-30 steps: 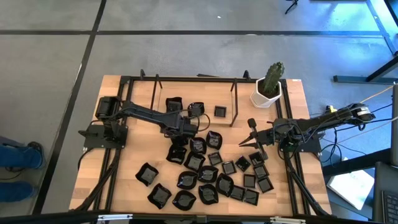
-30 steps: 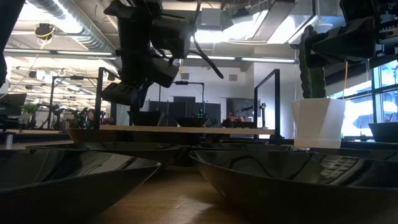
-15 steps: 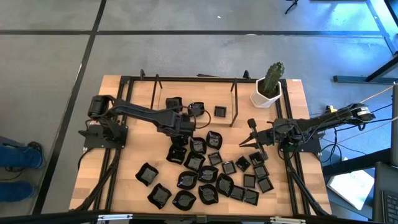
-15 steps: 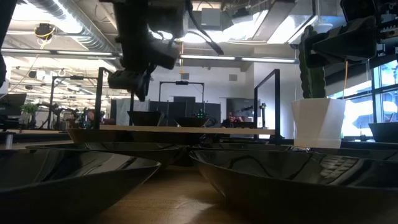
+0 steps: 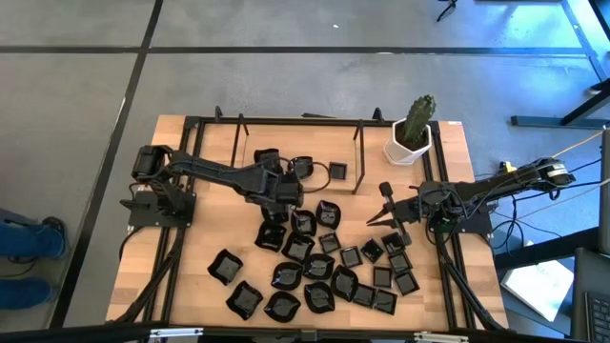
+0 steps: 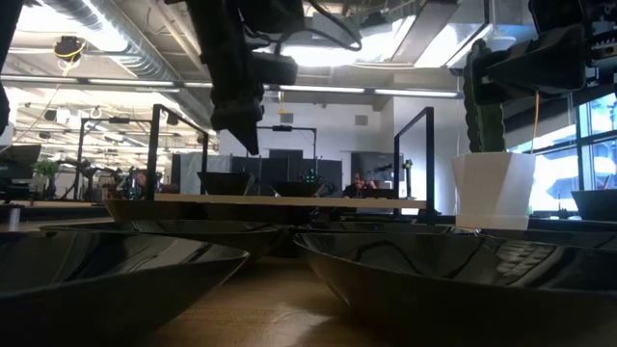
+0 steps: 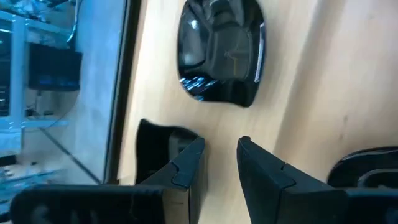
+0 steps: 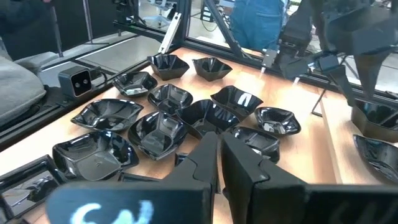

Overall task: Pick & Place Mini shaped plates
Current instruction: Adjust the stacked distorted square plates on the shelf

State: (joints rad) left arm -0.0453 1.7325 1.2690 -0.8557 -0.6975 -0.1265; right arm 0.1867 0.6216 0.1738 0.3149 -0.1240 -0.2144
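Several mini shaped plates (image 5: pixel 315 257), small glossy black dishes, lie on their bases across the middle and near part of the wooden table; three more (image 5: pixel 267 157) (image 5: pixel 303 168) (image 5: pixel 336 171) sit farther back. My left gripper (image 5: pixel 289 191) hangs above the wood near those far plates, slanting down. Its fingers stand open a little, with bare wood showing between them (image 7: pixel 219 146). One plate (image 7: pixel 221 53) lies just ahead of it. My right gripper (image 5: pixel 381 205) waits above the table's right side, shut (image 8: pixel 221 146), facing the plates (image 8: pixel 161 124).
A white pot with a green cactus (image 5: pixel 412 133) stands at the far right corner. Black upright frame bars (image 5: pixel 360 157) rise at the back of the table. In the low view two plates (image 6: pixel 116 270) (image 6: pixel 453 270) lie close to the camera.
My left gripper has risen a little above the table and rolled about its own pointing line. The low view showed it broadside and now shows it narrow. Its finger gap looks unchanged.
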